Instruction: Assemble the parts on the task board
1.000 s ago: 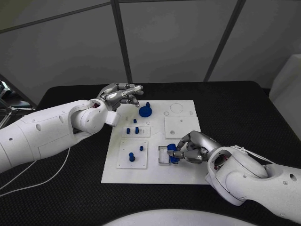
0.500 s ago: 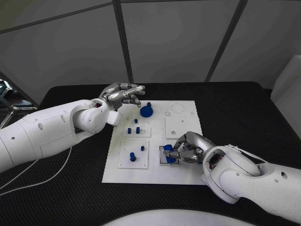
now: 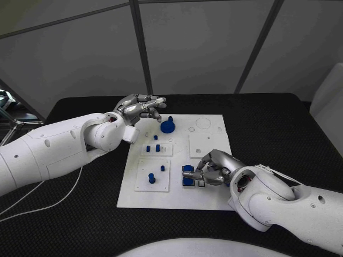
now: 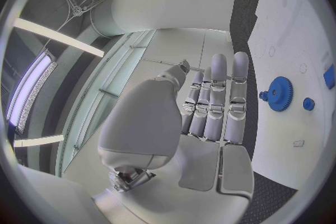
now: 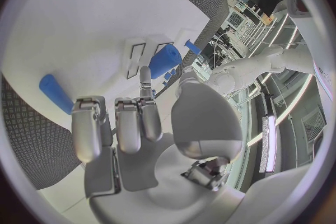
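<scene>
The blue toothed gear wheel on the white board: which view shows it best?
The left wrist view: the blue toothed gear wheel lies unobstructed, its teeth distinct. The head view shows it small, near the left hand. I cannot pick it out in the right wrist view.

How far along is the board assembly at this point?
Partly done, it seems. A gear and several pegs already stand on the board. In hand: the right hand works a blue part at a slot near the board's near edge; whether it is seated is unclear. The left hand holds nothing. Round recesses at the far corner look unfilled.
</scene>
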Controlling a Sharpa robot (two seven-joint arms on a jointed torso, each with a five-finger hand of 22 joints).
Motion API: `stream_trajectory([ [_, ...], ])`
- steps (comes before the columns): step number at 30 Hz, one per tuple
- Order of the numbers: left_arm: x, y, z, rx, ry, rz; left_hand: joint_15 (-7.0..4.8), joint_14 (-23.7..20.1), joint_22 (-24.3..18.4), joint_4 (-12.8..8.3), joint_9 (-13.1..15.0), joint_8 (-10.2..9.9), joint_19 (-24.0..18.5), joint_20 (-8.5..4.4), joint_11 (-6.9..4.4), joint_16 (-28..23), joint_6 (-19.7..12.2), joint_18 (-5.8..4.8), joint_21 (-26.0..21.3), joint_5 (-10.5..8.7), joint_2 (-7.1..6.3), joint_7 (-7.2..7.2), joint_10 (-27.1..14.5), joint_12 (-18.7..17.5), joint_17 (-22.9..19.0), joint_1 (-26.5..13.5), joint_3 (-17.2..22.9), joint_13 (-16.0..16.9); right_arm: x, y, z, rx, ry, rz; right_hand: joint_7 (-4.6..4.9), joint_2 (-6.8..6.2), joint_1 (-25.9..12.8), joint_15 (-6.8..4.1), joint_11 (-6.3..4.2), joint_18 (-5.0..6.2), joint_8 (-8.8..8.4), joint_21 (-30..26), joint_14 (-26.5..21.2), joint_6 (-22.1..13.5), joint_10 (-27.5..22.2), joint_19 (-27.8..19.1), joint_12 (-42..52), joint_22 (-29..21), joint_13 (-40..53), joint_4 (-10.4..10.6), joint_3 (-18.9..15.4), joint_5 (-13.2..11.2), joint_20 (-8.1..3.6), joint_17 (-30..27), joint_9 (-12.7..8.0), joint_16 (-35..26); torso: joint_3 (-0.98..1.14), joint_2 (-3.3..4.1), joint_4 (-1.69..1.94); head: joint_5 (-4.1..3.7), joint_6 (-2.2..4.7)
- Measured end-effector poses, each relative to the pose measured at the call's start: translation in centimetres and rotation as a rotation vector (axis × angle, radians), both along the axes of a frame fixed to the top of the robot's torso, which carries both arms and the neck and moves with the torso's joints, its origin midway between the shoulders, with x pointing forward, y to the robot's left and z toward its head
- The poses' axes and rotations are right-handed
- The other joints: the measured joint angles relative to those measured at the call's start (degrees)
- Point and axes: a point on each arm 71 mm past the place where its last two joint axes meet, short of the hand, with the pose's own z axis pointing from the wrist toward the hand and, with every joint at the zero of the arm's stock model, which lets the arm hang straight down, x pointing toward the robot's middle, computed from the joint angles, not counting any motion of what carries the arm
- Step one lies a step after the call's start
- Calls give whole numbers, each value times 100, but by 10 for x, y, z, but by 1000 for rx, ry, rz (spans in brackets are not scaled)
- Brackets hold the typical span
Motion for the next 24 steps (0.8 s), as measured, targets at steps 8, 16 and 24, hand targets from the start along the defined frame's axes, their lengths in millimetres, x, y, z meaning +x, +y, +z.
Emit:
stream_trajectory([
  [8, 0, 1, 0, 1, 2, 0, 0, 0, 1, 0, 0, 0, 0, 0, 0, 0, 0, 0, 0, 0, 0, 0, 0, 0, 0, 0, 0, 0, 0, -2, 0, -6, -8, -2, -19, -72, -119, 0, 0, 0, 0, -21, 0, -19, 0, 0, -32, 0, 0, 3, 73, -145, 0, 0, 26, 0, -1, 0, -4, 4, -2],
  [16, -1, 3, 0, 4, 4, 2, 0, 0, 1, 0, 0, 0, 0, 0, -2, 0, 0, 0, -2, 0, 0, 0, -1, 0, 0, 0, 0, 0, -4, -2, 4, -5, -24, 17, -19, 75, 710, 1, 1, 0, 29, -21, 0, -19, 0, 0, -32, 0, 0, -91, 321, 168, 0, -1, 119, 0, 2, -1, -5, 14, 1],
  [24, -1, 3, 0, 4, 6, 0, 20, -20, -10, 0, 0, 0, 0, 0, -21, 0, 0, 0, -44, 0, 0, 0, -20, 35, -9, 0, 0, 0, -4, 2, 6, -8, -41, 38, -41, 159, 1066, 1, -2, 0, 76, -21, 0, 2, 3, 0, -32, 0, 0, -133, 312, 131, 0, -1, 172, 0, 4, -3, -8, 2, 1],
])
